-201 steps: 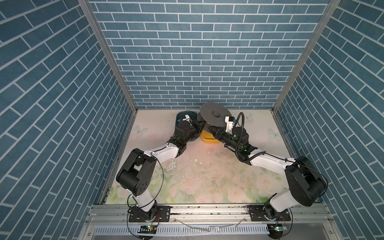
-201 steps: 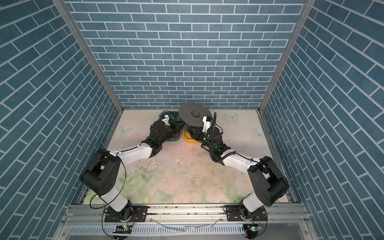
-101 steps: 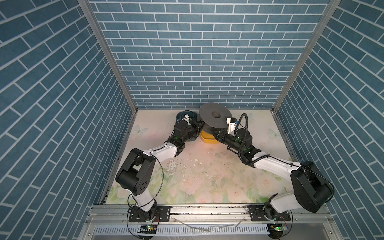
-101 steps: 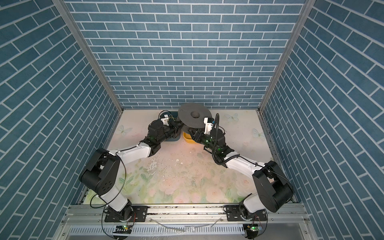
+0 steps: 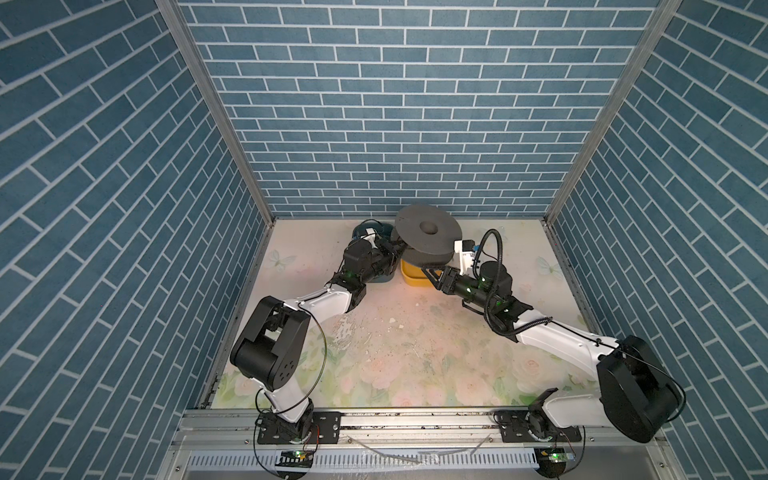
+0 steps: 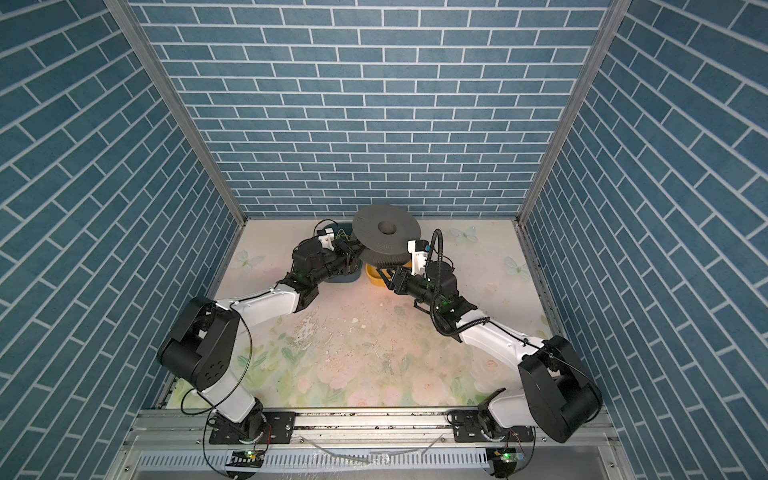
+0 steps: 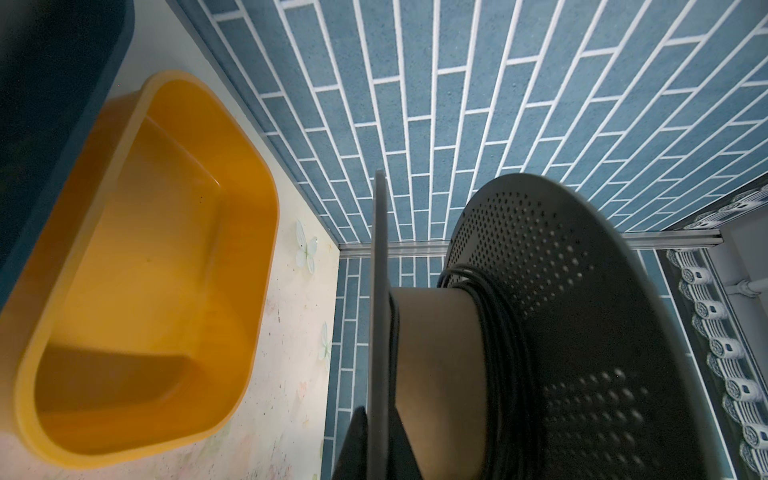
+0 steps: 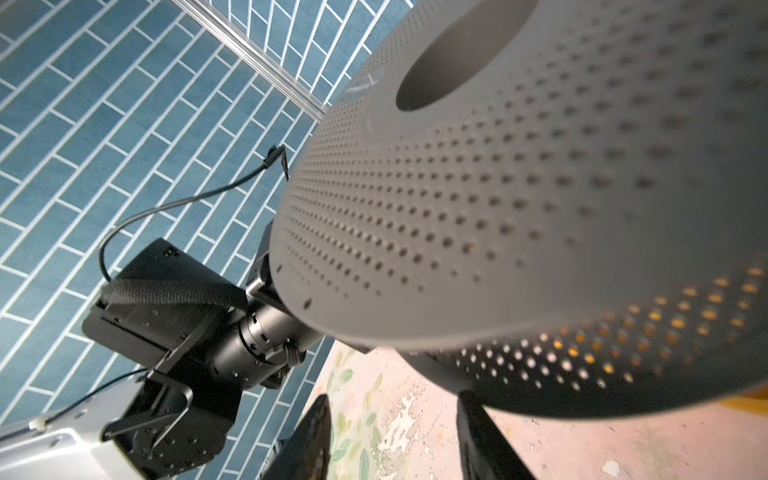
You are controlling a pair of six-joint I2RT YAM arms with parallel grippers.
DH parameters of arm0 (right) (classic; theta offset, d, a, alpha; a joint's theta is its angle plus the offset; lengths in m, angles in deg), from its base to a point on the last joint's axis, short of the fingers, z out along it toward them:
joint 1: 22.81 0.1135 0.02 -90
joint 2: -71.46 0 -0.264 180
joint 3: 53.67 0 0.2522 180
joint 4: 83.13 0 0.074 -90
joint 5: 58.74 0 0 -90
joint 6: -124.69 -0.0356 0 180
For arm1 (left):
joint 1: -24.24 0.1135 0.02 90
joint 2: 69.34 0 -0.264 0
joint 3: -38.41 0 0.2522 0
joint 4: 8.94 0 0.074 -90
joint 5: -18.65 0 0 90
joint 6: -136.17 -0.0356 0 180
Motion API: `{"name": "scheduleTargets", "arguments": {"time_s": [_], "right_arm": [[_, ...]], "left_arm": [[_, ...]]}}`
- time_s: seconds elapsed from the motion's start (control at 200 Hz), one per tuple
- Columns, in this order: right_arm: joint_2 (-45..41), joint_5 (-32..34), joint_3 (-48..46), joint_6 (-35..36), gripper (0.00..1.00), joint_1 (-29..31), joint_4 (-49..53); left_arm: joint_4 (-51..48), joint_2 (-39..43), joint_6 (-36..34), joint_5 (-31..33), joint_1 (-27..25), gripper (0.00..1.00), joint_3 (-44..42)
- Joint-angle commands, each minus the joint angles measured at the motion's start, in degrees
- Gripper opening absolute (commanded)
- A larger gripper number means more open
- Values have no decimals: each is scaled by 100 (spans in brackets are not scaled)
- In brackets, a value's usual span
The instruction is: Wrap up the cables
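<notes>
Left end effector clamped on one grey spool, right end effector parted near it, one black cable round its core, one yellow tub, one blue tub.

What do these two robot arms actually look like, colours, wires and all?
The left arm and right arm match: smooth white shells between bulky black joints, with tiny green lights near the wrists. A ribbed black hose loops over the right wrist; thin black wires run along both. The right gripper is black, with two tapering fingers.
</notes>
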Motion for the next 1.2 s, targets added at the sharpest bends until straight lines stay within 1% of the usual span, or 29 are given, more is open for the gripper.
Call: {"name": "scheduleTargets", "arguments": {"time_s": [0.0, 0.17, 0.44, 0.645, 0.775, 0.94, 1.06, 1.19], "right_arm": [[-359, -111, -139, 544, 54, -95, 744], [-757, -231, -307, 644, 56, -353, 1195], [-1398, -625, -526, 640, 56, -993, 1695], [-1794, -995, -480, 376, 59, -1400, 1954], [-1783, -1367, -267, 89, 62, -1626, 2000], [-1494, -1977, 58, -449, 66, -1935, 1841], [-1308, -2133, 256, -632, 66, -2095, 1752], [-1203, -2134, 459, -709, 66, -2213, 1783]], "left_arm": [[861, 226, 121, -222, 43, 0, 61], [880, 247, 118, -306, 108, 0, 21], [895, 321, 115, -465, 239, 0, -121], [1001, 355, 102, -589, 275, 0, -263], [1172, 263, 112, -747, 275, 0, -303], [1381, 260, 110, -870, 257, 0, -484], [1564, 235, 130, -953, 251, 0, -597], [1619, 194, 106, -1111, 214, 0, -641]]}}
